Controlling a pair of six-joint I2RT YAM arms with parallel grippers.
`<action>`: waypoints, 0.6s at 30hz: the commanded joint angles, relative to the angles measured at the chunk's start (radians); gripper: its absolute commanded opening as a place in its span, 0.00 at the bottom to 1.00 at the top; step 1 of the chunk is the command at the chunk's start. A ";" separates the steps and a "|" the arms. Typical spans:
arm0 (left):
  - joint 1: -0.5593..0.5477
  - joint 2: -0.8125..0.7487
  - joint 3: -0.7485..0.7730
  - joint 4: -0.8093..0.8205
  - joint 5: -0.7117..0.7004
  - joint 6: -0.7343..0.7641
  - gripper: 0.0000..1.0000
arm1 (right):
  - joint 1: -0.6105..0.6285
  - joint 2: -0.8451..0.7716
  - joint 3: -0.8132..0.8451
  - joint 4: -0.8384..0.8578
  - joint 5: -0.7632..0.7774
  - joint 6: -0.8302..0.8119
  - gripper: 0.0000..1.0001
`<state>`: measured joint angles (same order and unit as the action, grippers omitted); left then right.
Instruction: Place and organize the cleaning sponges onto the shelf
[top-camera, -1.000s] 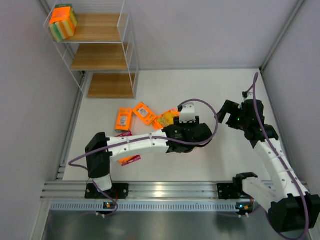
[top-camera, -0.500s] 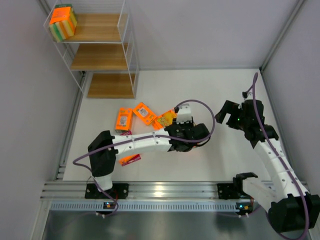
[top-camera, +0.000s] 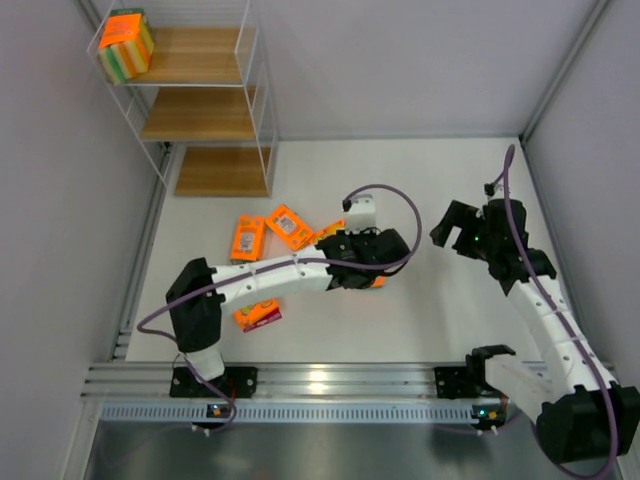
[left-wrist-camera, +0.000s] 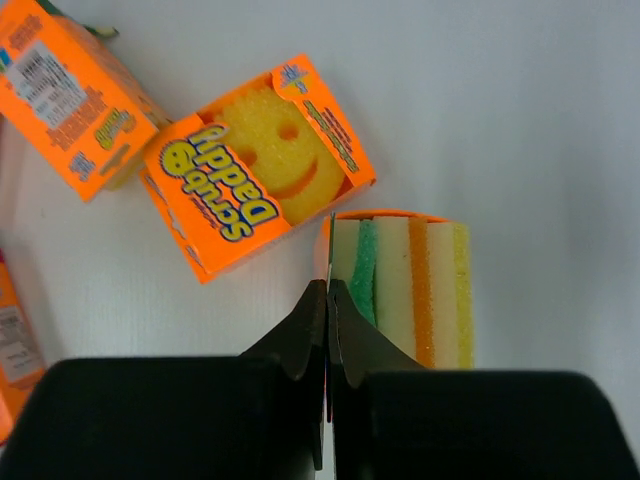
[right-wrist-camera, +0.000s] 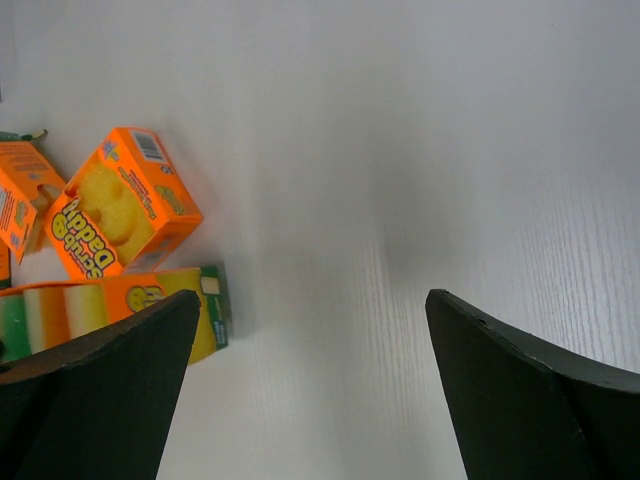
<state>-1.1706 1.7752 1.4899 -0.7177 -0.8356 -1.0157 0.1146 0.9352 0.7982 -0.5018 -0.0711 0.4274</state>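
**Left to right.** The shelf (top-camera: 205, 115) stands at the far left corner of the tabletop (top-camera: 430, 320). One shelved pack (top-camera: 125, 45) sits at the left end of its top board. At least three flat packs (top-camera: 247, 238) lie left of the tabletop's middle. The smiley-face pack (left-wrist-camera: 258, 180) lies just beside the striped pack (left-wrist-camera: 405, 290), which hangs from the left gripper near the middle.

The left gripper (left-wrist-camera: 328, 290) has its fingers pressed together at that pack's left edge. A thin edge is pinched, but the block itself is not between them. The right gripper (right-wrist-camera: 312, 296), spread wide, hangs toward the right edge and holds nothing.

**Judgement:** the task now calls for keeping the fingers shut, lifting the striped pack clear of the neighbouring pack, and carrying it to the shelf.
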 joint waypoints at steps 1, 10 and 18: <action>0.074 -0.177 0.040 0.066 -0.020 0.293 0.00 | -0.016 0.014 0.035 0.023 -0.002 -0.013 0.99; 0.471 -0.520 -0.071 0.538 0.625 0.865 0.00 | -0.018 0.099 0.090 0.161 -0.079 0.114 1.00; 0.730 -0.517 0.033 0.858 0.898 1.074 0.00 | -0.009 0.266 0.186 0.236 -0.153 0.162 1.00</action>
<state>-0.5564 1.2461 1.5097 -0.1143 -0.1387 -0.0349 0.1127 1.1641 0.9115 -0.3668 -0.1631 0.5625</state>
